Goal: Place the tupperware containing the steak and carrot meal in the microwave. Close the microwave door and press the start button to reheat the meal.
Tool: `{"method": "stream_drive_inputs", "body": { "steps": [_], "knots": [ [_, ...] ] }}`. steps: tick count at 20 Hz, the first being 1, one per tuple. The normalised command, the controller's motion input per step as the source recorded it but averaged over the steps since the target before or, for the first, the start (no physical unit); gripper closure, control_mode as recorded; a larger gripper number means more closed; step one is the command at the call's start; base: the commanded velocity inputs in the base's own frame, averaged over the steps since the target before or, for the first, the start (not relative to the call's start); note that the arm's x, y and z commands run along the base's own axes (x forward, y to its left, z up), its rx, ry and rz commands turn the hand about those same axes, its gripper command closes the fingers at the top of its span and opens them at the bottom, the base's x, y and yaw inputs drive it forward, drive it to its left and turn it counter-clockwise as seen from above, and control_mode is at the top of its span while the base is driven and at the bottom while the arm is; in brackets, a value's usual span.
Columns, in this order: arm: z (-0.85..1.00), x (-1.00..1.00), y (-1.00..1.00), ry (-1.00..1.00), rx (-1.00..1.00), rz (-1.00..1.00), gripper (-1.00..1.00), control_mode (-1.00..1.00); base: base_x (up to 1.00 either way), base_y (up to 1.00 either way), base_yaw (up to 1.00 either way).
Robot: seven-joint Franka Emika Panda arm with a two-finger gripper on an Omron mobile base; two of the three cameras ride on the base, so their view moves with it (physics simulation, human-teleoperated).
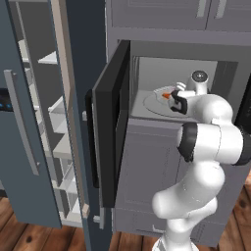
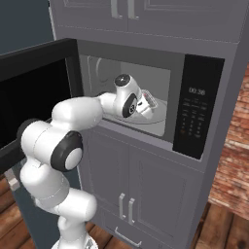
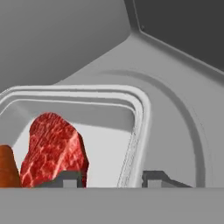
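Inside the microwave (image 1: 147, 73) cavity, the clear tupperware (image 3: 87, 94) rests on the round pale turntable (image 3: 175, 118). A red steak piece (image 3: 52, 144) and an orange carrot end (image 3: 5, 168) lie in it. My gripper (image 3: 113, 179) stands open astride the tray's right rim, one fingertip (image 3: 70, 179) over the food side, the other outside on the turntable. From the left base view the hand (image 1: 176, 100) reaches deep into the cavity beside the tupperware (image 1: 164, 93). The microwave door (image 1: 105, 137) stands wide open, swung out to the left.
The black control panel (image 2: 197, 114) with its display and buttons sits right of the cavity. A tall blue-grey fridge (image 1: 24, 147) stands open on the left, its shelves (image 1: 59, 122) close to the microwave door. Grey cabinet doors (image 2: 146, 189) lie below.
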Motion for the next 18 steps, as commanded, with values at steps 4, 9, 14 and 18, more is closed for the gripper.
{"method": "stream_drive_inputs", "body": {
  "steps": [4, 9, 14, 18],
  "knots": [
    [-0.01, -0.42, 0.00, -0.14, -0.07, 0.00, -1.00, -1.00, 0.00, 0.00, 0.00],
    [0.15, -0.88, 0.08, -0.15, -0.08, 0.04, -1.00, -1.00, 0.00, 0.00, 0.00],
    [0.20, -1.00, 0.24, -0.01, -0.07, 0.17, -1.00, -1.00, 0.00, 0.00, 0.00],
    [0.53, -1.00, 0.38, 0.00, -0.18, 0.20, -1.00, -1.00, 0.00, 0.00, 0.00]
  ]
}}
